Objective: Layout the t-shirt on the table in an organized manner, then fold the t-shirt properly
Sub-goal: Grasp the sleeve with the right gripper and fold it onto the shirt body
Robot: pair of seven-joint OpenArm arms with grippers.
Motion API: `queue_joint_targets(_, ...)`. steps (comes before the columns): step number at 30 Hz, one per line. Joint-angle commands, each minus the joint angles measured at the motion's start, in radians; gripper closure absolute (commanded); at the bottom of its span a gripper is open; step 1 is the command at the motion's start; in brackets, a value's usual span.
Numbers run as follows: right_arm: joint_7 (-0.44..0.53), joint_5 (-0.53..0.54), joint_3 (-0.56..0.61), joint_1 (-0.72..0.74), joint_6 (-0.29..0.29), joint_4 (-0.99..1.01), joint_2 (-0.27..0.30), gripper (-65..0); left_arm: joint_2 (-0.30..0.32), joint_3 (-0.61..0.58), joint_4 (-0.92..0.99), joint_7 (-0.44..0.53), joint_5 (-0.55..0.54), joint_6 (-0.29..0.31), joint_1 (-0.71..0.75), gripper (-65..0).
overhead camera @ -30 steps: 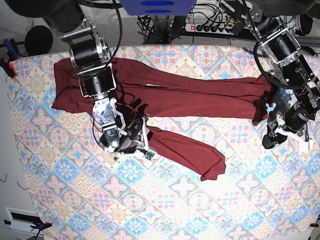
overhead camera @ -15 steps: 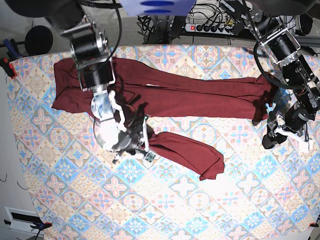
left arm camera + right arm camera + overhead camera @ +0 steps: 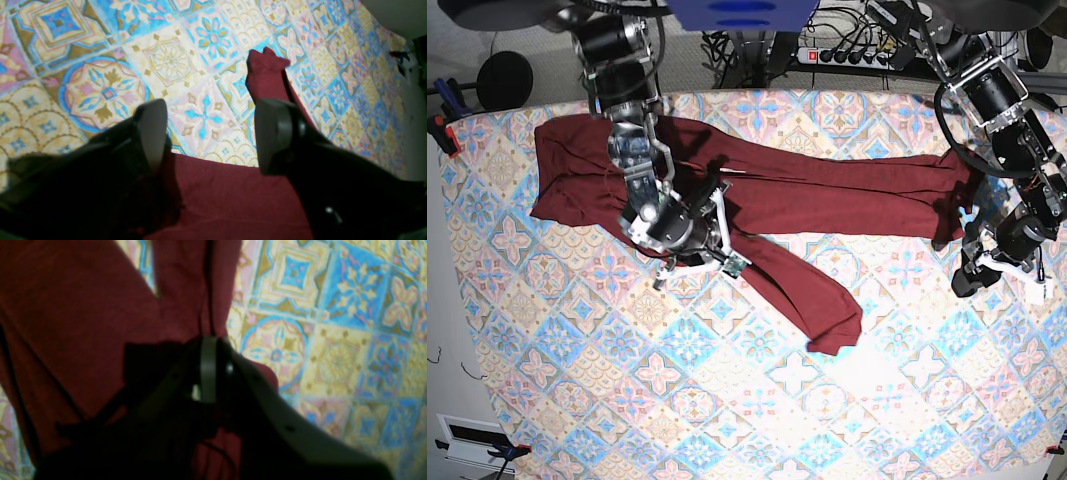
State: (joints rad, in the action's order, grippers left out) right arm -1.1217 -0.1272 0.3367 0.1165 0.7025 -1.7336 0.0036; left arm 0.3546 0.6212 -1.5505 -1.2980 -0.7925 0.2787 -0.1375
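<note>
The dark maroon t-shirt (image 3: 827, 195) lies stretched across the far half of the patterned table (image 3: 727, 400). One long sleeve (image 3: 812, 305) trails diagonally toward the middle. My right gripper (image 3: 712, 248) is shut on the sleeve near where it meets the body. In the right wrist view its closed fingers (image 3: 208, 370) pinch the maroon fabric (image 3: 83, 323). My left gripper (image 3: 967, 278) hovers by the shirt's right end. In the left wrist view it is open (image 3: 213, 136) and empty over the fabric edge (image 3: 227, 200) and the tiles (image 3: 100, 83).
A power strip and cables (image 3: 847, 50) lie at the table's near left corner. Clamps (image 3: 442, 130) sit at the left edge. The right arm's links (image 3: 622, 90) hang over the shirt's left part.
My right gripper has moved toward the far side and slightly right, dragging the sleeve with it, so the sleeve now lies steeper. The left arm has not moved.
</note>
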Motion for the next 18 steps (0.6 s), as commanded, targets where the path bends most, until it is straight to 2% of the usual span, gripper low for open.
queue_joint_targets(1,0.018,0.008,-0.003,0.004,-0.004,-0.055,-0.003,-0.7,0.019,0.002,-0.017,0.016,-0.017,0.003,-0.02,-40.3)
queue_joint_targets(13,0.013,0.008,0.006,-0.194,-0.004,-0.22,-0.003,-0.7,0.016,0.001,-0.017,0.016,-0.017,0.003,-0.02,-40.3)
queue_joint_targets(18,0.013,0.008,0.078,-0.232,-0.004,-0.222,-0.003,-0.7,-0.009,-0.034,-0.017,0.016,-0.015,0.001,-0.02,-40.3)
